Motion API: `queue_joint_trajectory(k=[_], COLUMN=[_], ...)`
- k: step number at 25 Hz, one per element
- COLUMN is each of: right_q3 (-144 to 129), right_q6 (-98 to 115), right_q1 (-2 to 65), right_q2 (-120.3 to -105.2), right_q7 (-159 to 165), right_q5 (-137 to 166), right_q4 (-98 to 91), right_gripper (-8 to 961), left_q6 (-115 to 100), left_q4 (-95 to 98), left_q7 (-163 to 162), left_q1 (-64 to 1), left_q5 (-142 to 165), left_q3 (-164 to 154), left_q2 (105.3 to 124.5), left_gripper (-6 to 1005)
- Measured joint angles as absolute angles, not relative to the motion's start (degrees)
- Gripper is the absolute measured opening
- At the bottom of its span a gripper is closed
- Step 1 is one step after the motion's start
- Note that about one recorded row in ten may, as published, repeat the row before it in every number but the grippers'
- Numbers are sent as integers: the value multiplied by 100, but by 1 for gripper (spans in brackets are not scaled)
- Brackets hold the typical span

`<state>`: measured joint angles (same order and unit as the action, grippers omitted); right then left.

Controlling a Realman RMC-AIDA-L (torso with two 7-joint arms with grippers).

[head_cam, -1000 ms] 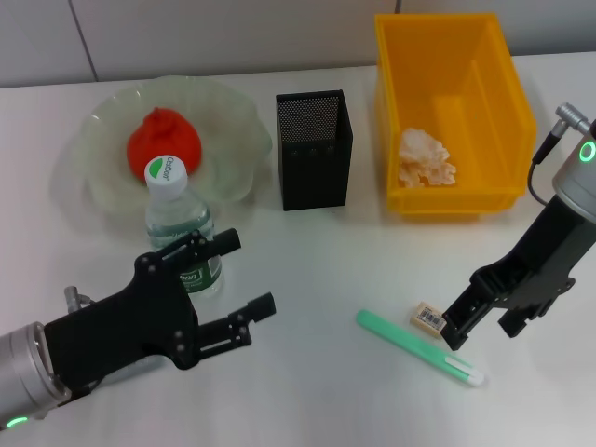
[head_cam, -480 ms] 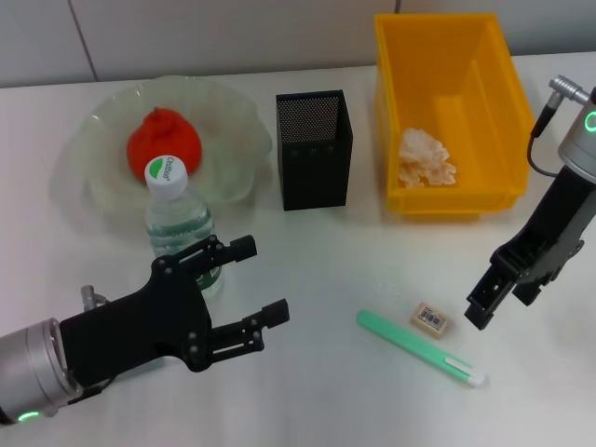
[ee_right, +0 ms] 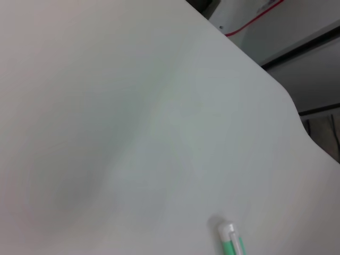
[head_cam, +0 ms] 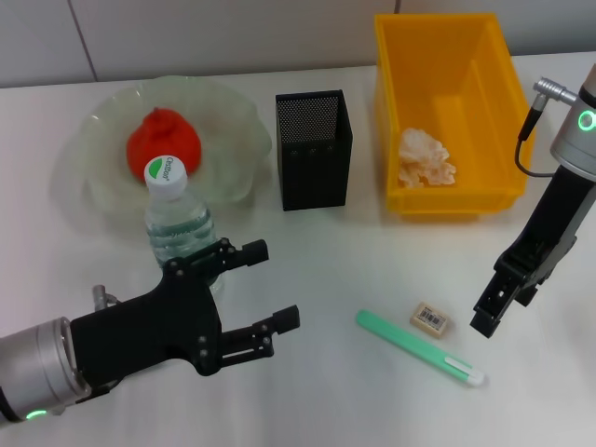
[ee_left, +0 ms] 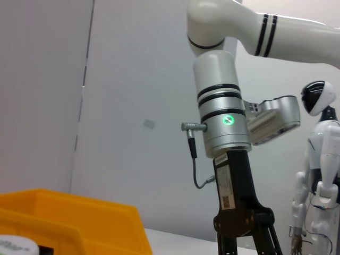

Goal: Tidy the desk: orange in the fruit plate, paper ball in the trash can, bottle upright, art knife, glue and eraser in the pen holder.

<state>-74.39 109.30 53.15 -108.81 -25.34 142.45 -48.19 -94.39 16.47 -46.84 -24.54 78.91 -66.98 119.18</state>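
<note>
Left gripper hovers with its fingers spread apart and nothing between them, low over the desk's near-left part, just beside the bottle. Over the last second it has crept rightward past the bottle toward the desk's middle. The right gripper has meanwhile pulled away from the eraser and art knife, drifting toward the right edge; whether its fingers are apart or together cannot be told.

Everything else has stayed put. The bottle stands upright at the near rim of the fruit plate, which holds the orange near the far-left corner. The black mesh pen holder stands at the far middle. The yellow trash can sits at the far right with the paper ball inside. The eraser lies just beside the art knife near the front edge, right of middle.

The desk is plain white. Behind it is a pale panelled wall, and the left wrist view shows a white humanoid robot standing in the room beyond.
</note>
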Motion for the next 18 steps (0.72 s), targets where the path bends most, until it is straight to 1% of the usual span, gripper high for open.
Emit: queue_joint_trajectory(k=[7,12,13,14,15,18], right_q3=[-7493,-7494,-7494,-7493,-7493,-7498], right_q6=[10695,10516,10516,10513,10513,10500], right_q1=[5623,5812,5812,5844,5844,5920], right_q2=[-10949,-11065,-11065,-11109,-11109,-11226], right_q7=[-2609,-2628,-2628,-2619,-2619,-2522], right_q5=[14360,14376,14376,14431,14431,14644], right_q4=[-4395,-4095,-4095,-4077,-4077,-4072], right_gripper=[835,835,834,834,834,834], left_q6=[-9437,-9423,-9423,-9426,-9426,-9447], left_q4=[1643,1643,1643,1643,1643,1643], left_q7=[-4684,-4686,-4686,-4686,-4686,-4686], left_q1=[-2518,-2542,-2542,-2544,-2544,-2557], left_q5=[7884,7862,7862,7856,7856,7839], left_q3=[-6711,-6709,-6709,-6709,-6709,-6715], left_q2=[11918,11918,11918,11918,11918,11918], left_gripper=[817,817,817,817,817,817])
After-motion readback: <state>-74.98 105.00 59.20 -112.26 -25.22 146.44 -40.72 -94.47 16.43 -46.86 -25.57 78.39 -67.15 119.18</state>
